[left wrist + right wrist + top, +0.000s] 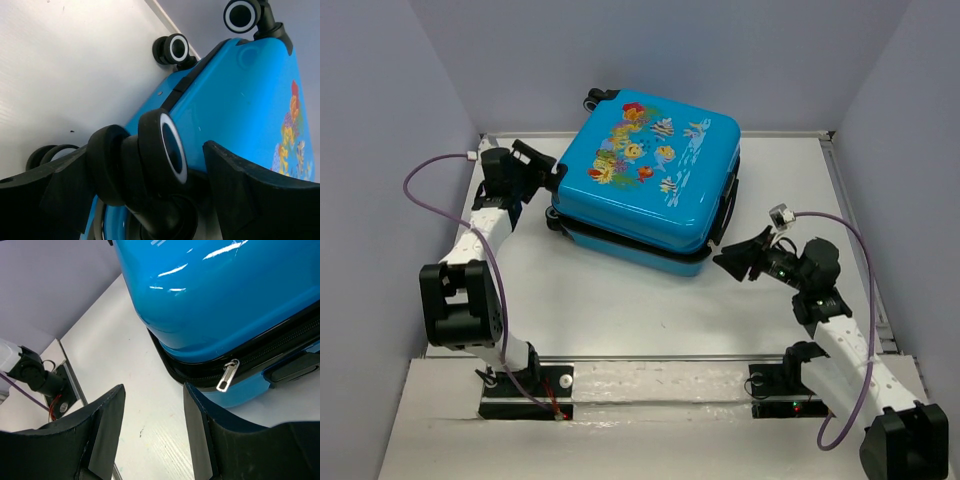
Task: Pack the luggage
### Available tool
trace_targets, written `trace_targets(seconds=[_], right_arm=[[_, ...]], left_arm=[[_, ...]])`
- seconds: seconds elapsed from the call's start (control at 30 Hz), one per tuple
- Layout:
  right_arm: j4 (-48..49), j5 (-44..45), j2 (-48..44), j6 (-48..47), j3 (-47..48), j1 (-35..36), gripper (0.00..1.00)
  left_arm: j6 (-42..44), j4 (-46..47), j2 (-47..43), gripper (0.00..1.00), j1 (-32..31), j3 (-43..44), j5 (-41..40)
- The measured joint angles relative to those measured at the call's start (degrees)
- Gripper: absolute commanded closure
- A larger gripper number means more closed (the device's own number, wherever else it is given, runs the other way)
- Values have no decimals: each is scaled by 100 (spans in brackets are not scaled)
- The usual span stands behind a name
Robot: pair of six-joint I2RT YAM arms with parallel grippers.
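White tabletop (pixel 620 310) spreads out ahead of me, closed in by pale grey walls (pixel 720 50). Toward its far side, about centred between my arms, the luggage (pixel 650 180) lies flat. Its printed blue shell faces up, its two halves are together, and the black zipper line runs around the edge. My left gripper (pixel 552 175) is at the case's left corner, jaws spread wide with one black-and-white wheel (pixel 167 150) sitting between them. One finger stands clear of that wheel, and I cannot tell whether the other touches it. My right gripper (pixel 735 255) hangs just off the near right corner, jaws partly apart with nothing between them, facing the silver zipper pull (pixel 227 376) that dangles there
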Motion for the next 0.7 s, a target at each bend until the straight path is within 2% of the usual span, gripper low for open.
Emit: trace_targets(seconds=[0.1,0.13,0.2,0.23,0.3,0.33,0.37,0.53,0.7], right_arm=[[-20,114,-13,35,-44,0,44],[-37,188,-26,39,-50,0,43],[-116,485,-81,76,-63,0,43],[-168,710,-116,118,-72,0,47],[-289,1161,-151,219,-76,0,58],[-367,1379,-151,302,-76,0,70],[-472,1700,-114,404,-76,0,93],[-772,2872,643,782,-9,0,93],[-535,3134,1812,988,114,-2,93]], left_arm=[[-264,212,61,48,2,-31,28],[-378,271,66,70,7,-72,37],[-503,356,66,88,17,-144,42],[-570,448,66,94,26,-186,63],[-629,577,63,94,31,-245,94],[-651,595,57,94,33,-254,101],[-664,612,42,94,33,-271,105],[-726,634,-254,94,33,-396,168],[-785,634,-713,94,0,-402,317]])
